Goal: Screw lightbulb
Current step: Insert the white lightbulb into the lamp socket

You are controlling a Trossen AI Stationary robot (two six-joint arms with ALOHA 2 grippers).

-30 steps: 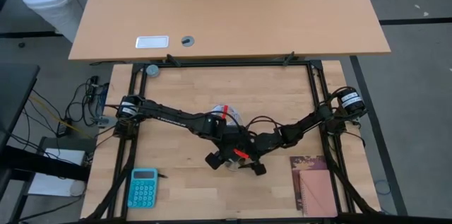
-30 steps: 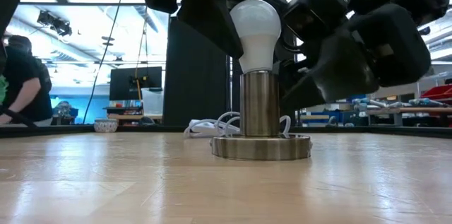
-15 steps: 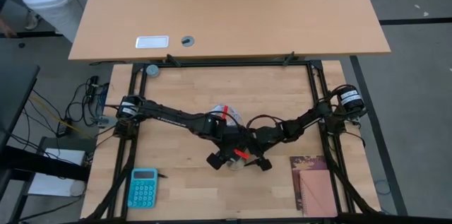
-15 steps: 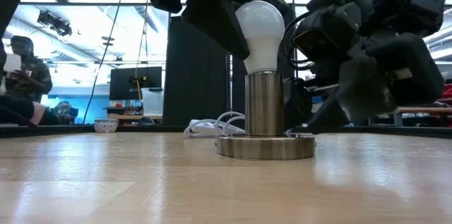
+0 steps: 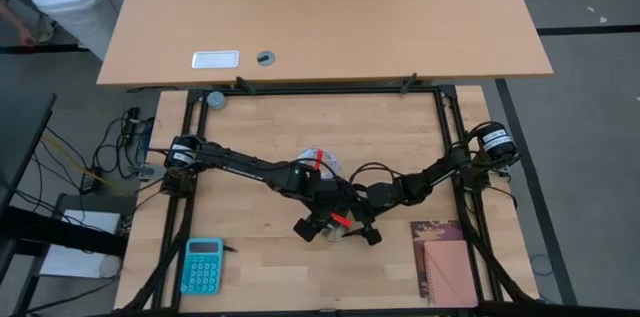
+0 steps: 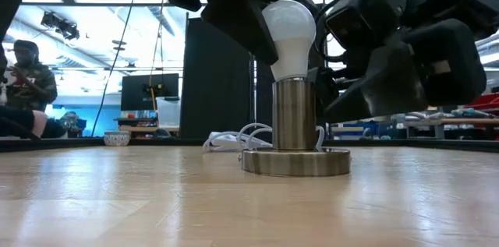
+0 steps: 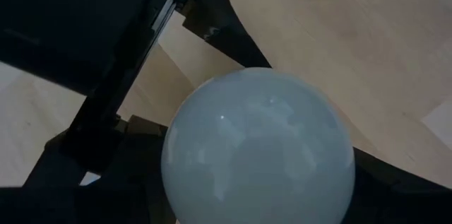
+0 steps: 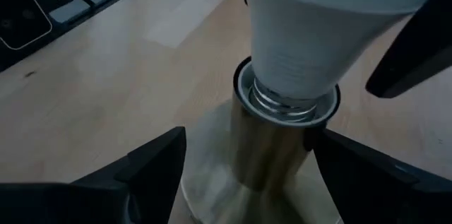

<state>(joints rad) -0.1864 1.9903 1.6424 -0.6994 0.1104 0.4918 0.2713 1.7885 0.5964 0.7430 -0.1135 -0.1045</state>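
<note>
Near edge of table (image 5: 270, 277): calculator (image 5: 203, 266) left, booklet (image 5: 444, 260) right. At centre, bulb (image 6: 289, 38) upright in metal socket (image 6: 295, 114) on round base (image 6: 295, 161), screw threads partly showing. Left gripper (image 6: 265, 29) clamped on bulb globe. Right gripper (image 8: 244, 174) spread apart either side of socket. Behind, coiled cable (image 6: 234, 138); person (image 6: 27, 83) far left.

Lightbulb (image 6: 288, 37) in socket (image 6: 295, 126); cable (image 6: 234, 139) behind
</note>
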